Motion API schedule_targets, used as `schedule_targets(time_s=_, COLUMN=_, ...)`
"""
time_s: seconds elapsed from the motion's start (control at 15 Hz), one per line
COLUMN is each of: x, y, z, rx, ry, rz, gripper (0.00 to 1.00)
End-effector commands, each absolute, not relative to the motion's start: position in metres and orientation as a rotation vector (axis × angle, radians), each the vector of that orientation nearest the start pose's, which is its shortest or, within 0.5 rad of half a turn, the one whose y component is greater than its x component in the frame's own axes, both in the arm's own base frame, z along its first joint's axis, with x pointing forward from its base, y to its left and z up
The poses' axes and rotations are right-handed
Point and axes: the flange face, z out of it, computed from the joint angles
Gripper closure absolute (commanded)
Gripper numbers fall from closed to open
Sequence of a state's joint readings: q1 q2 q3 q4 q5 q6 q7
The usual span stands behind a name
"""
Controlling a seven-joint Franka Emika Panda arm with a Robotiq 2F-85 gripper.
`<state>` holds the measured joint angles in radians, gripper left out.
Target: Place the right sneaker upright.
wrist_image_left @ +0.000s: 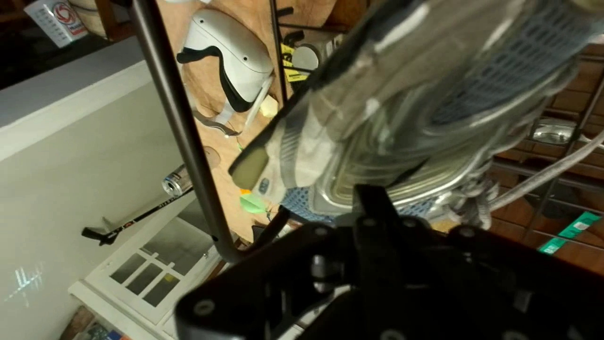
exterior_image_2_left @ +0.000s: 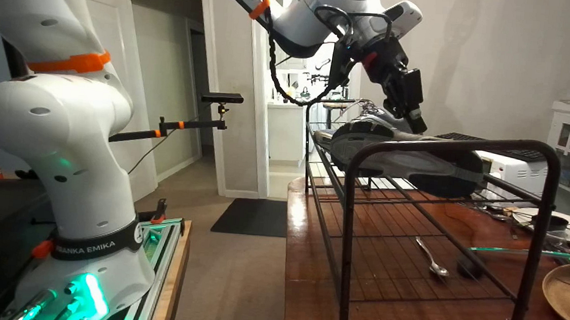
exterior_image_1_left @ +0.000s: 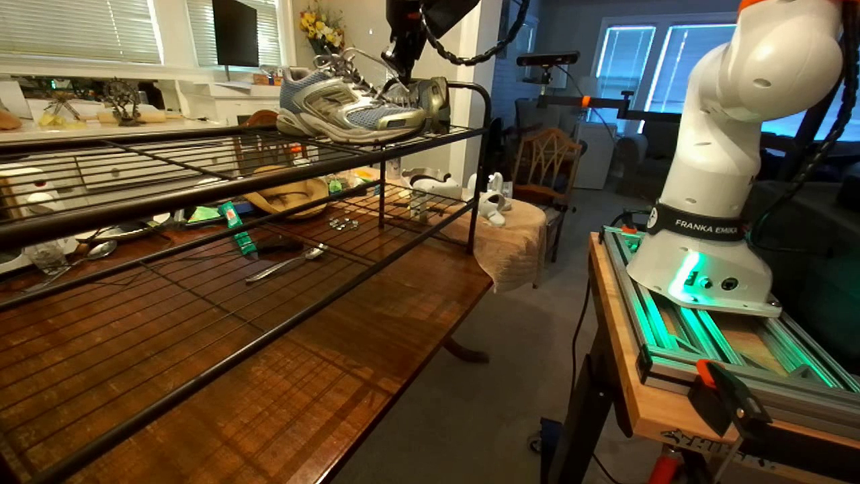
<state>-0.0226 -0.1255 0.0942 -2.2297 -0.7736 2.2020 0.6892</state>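
Jaws' grip unclear, one gripper (exterior_image_2_left: 415, 120) near one tipped sneaker (exterior_image_2_left: 432, 165), one upright twin (exterior_image_1_left: 349, 111), one wire rack (exterior_image_2_left: 348, 236)

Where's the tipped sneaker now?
Right of centre in an exterior view: the tipped sneaker lies atop the rack, behind the near end rail, sole facing the camera, beside its upright twin.

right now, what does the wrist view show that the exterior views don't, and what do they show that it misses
Only the wrist view: a dark stick.

Only the exterior views: both have the arm's white base and a mounted camera. The upright twin sneaker is plain in an exterior view; I can't make it out from the wrist.

All views share: the gripper, the tipped sneaker, the dark rack and the green packet.
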Motion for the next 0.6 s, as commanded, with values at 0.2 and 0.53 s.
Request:
schedule_targets(time_s=0.2, x=0.534, y=-0.01, z=0.459, rx=2.5, ry=-0.469, rz=0.384, gripper=0.44)
schedule_targets(time_s=0.53, x=0.54, y=-0.017, z=0.448, rx=2.522, ry=-0.59, rz=0.24, gripper=0.06)
